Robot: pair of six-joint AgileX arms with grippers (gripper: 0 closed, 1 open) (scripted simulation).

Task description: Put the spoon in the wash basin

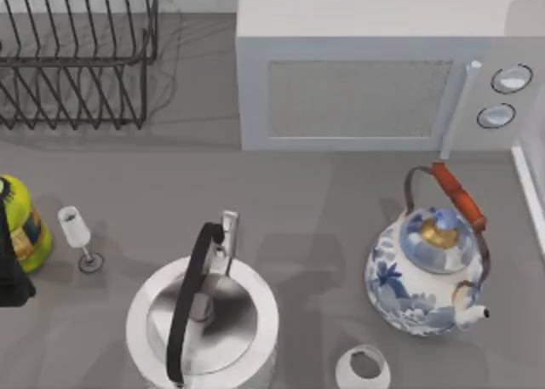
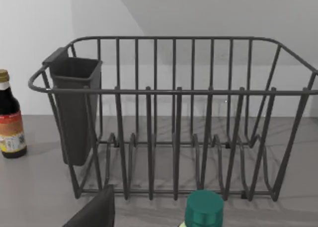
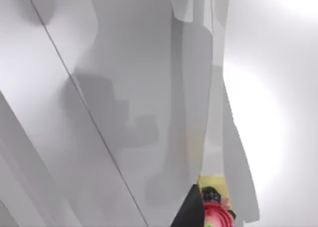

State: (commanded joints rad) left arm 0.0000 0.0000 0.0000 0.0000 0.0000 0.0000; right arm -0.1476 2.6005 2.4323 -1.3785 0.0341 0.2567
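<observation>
The spoon is out of view. A white rim (image 1: 530, 193) runs along the table's right edge, by the microwave's corner; it looks like the wash basin's edge. In the right wrist view, a dark part of my right gripper (image 3: 191, 211) hangs before pale smooth walls (image 3: 124, 113), next to a small red and yellow object (image 3: 217, 207) that I cannot identify. My left gripper (image 1: 10, 274) is a dark shape at the table's far left edge, beside a yellow-green bottle (image 1: 24, 223). The left wrist view shows its dark tip (image 2: 97, 212) facing the dish rack (image 2: 174, 137).
A microwave (image 1: 358, 91) stands at the back and a wire dish rack (image 1: 77, 57) at the back left. On the table are a steel kettle (image 1: 204, 321), a blue-and-white kettle (image 1: 426, 274), a wine glass (image 1: 78, 236) and a white cup (image 1: 364, 368). A dark sauce bottle (image 2: 11, 122) stands beside the rack.
</observation>
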